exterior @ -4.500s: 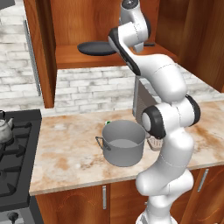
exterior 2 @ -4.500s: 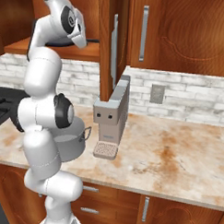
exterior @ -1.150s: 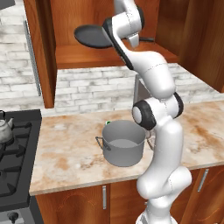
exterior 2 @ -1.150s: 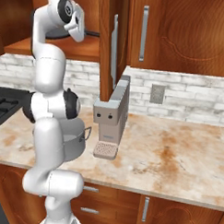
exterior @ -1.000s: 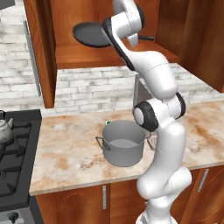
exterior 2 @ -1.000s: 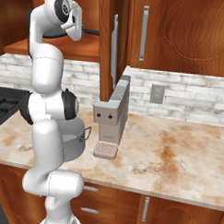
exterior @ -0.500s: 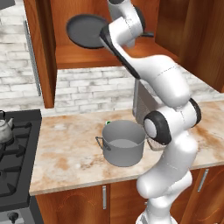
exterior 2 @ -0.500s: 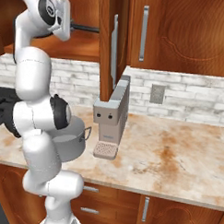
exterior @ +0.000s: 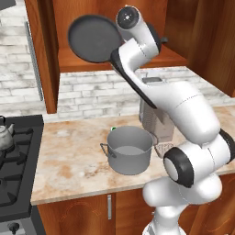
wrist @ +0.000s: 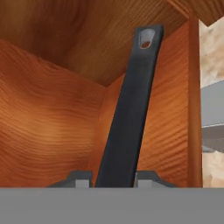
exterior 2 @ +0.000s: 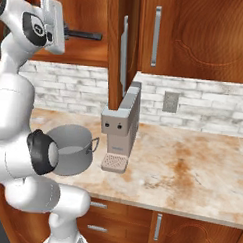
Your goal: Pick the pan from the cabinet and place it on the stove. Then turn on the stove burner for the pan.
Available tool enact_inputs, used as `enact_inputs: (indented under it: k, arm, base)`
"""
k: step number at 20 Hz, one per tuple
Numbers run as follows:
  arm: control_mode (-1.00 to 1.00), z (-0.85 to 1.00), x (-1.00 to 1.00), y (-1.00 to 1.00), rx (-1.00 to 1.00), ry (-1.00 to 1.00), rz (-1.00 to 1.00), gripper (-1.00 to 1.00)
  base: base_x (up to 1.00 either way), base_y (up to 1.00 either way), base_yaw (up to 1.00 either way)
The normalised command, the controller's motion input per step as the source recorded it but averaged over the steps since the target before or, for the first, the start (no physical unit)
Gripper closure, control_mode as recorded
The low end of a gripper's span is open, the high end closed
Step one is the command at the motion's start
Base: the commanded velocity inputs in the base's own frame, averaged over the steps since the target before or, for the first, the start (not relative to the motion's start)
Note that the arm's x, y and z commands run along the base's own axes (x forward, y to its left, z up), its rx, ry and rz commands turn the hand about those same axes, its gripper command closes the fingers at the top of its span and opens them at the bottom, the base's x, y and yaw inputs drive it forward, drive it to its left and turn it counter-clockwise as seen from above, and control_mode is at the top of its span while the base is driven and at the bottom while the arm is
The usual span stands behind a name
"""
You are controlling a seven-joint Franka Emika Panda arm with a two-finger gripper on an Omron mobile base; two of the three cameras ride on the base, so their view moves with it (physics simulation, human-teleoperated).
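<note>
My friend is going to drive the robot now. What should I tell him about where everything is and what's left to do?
Pincer: shut on the pan's handle, which runs up between the two fingertips in the hand view.
Pan: lifted, tilted up on edge in front of the open cabinet, off its shelf.
Stove: at the left end of the counter, a small kettle on one burner.
Grey pot: on the counter near the arm.
Done: pan gripped and raised.
Left: carry the pan to a free burner, set it down, turn that burner's knob.
</note>
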Motion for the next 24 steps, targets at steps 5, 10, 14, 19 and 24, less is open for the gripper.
enact_inputs:
  k: [5,10,14,19,24]
  arm:
    - [-1.00,-0.03,-0.79,0.00,0.00,-0.07,0.00,1.00]
    - [-1.00,-0.03,-0.59,0.01,0.00,-0.02,0.00,1.00]
    - [-1.00,0.00,-0.09,0.00,0.00,0.00,0.00,1.00]
    - [-1.00,0.00,-0.02,0.00,0.00,0.00,0.00,1.00]
    - [-1.00,0.00,-0.13,0.00,0.00,0.00,0.00,1.00]
  base:
    - [0.00,0.00,0.00]
    - [0.00,0.00,0.00]
    - [0.00,0.00,0.00]
    - [0.00,0.00,0.00]
    - [0.00,0.00,0.00]
